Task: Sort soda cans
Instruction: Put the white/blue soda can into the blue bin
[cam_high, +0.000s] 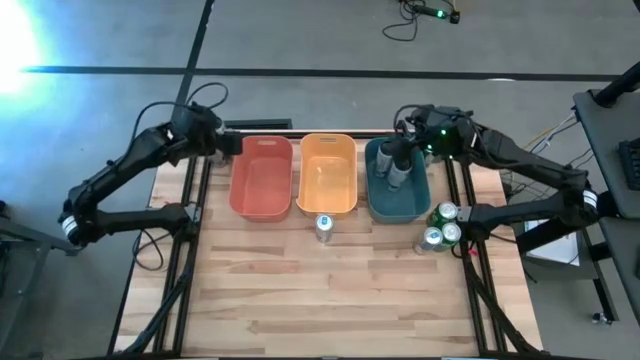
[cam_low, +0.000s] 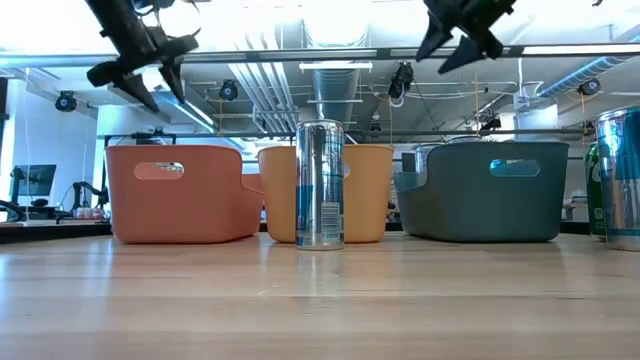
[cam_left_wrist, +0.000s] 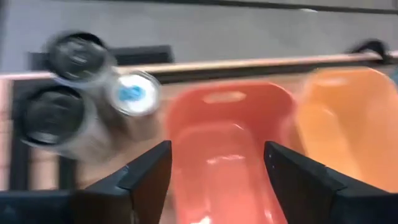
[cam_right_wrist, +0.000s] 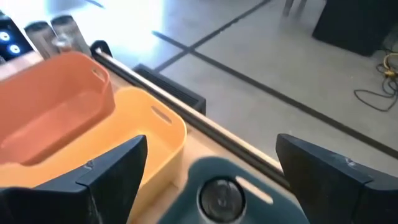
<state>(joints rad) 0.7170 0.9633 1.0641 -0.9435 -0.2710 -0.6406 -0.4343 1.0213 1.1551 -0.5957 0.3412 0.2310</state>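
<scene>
One blue-and-silver soda can (cam_high: 323, 227) stands upright on the table in front of the orange bin (cam_high: 327, 175); it shows at mid-table in the low view (cam_low: 320, 185). Green cans (cam_high: 441, 226) stand grouped at the table's right edge. Silver cans (cam_high: 394, 166) stand inside the teal bin (cam_high: 397, 200). Several more cans (cam_left_wrist: 74, 87) stand at the far left corner, beside the red bin (cam_high: 262, 180). My left gripper (cam_left_wrist: 216, 149) hovers open above the red bin's far left end. My right gripper (cam_right_wrist: 211, 142) hovers open above the teal bin's far end, over a can top (cam_right_wrist: 221, 196).
The three bins stand side by side along the far half of the table. Bare wood (cam_high: 330, 290) fills the near half. Dark rails (cam_high: 190, 250) run along the table's left and right sides.
</scene>
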